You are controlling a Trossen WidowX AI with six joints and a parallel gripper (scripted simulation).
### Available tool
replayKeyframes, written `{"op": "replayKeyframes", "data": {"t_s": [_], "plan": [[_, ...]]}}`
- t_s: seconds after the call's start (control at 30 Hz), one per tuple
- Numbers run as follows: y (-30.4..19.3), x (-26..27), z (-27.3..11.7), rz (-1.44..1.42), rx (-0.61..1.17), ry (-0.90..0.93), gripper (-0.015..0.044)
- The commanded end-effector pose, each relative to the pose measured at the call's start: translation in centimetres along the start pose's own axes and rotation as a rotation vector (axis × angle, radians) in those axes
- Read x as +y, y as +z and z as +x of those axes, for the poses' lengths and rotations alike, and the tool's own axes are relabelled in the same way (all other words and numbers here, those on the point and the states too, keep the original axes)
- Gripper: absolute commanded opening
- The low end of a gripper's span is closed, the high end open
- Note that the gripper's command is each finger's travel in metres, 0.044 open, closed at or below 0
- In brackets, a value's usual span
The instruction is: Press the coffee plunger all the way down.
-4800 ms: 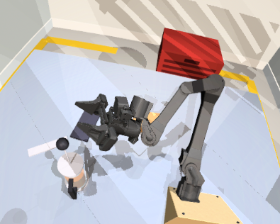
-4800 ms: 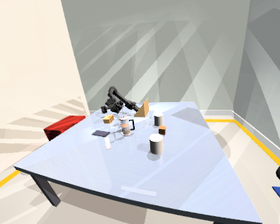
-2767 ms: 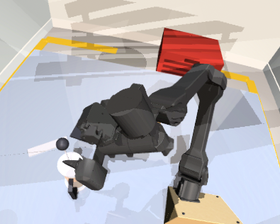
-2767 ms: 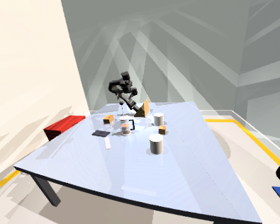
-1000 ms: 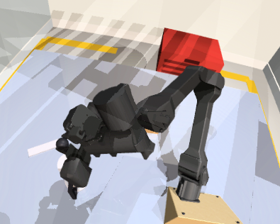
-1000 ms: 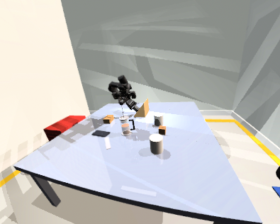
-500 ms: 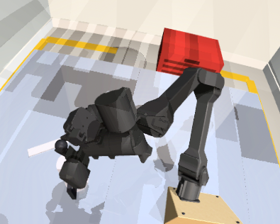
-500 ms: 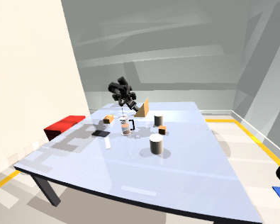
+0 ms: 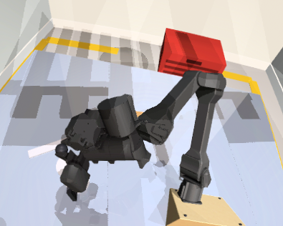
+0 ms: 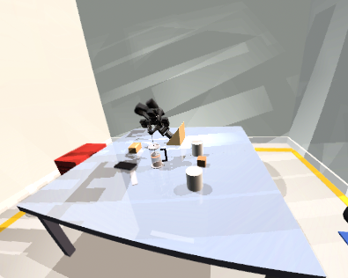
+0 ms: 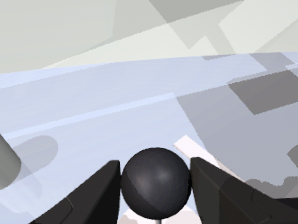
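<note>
1. The room has pale walls and a floor marked with yellow lines; a red box (image 9: 193,53) stands on the floor behind the arm.
2. The table (image 10: 235,207) is wide, pale blue and glossy, with grey shadows on it.
3. The dark arm (image 9: 202,125) rises from a tan base (image 9: 202,211) and bends down toward the press.
4. On the table, well apart from the gripper, stand two grey cylinders (image 10: 194,178), two small orange blocks (image 10: 202,161) and a flat black pad (image 10: 125,165).
5. The coffee press (image 10: 156,157) is a clear glass with a dark handle. It stands upright directly below the gripper.
6. Its plunger has a thin rod and a round black knob (image 11: 156,184) on top.
7. The gripper (image 11: 156,189) is closed on this knob: one finger (image 11: 93,212) touches each side of the knob, and the rod hangs down between them.
</note>
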State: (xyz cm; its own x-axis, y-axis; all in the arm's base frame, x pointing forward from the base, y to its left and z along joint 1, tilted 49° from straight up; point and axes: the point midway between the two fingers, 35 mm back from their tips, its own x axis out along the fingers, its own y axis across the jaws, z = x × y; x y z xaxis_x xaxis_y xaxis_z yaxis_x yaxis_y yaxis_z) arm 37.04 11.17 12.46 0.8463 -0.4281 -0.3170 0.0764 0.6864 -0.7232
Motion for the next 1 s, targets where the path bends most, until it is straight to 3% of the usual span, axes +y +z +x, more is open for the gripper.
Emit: {"op": "replayKeyframes", "data": {"t_s": [0.0,0.97], "plan": [[-2.6,0.1,1.3,-0.036,0.05,-0.009,0.0126],[-5.5,-0.3,3.5,-0.039,0.043,-0.014,0.0126]]}}
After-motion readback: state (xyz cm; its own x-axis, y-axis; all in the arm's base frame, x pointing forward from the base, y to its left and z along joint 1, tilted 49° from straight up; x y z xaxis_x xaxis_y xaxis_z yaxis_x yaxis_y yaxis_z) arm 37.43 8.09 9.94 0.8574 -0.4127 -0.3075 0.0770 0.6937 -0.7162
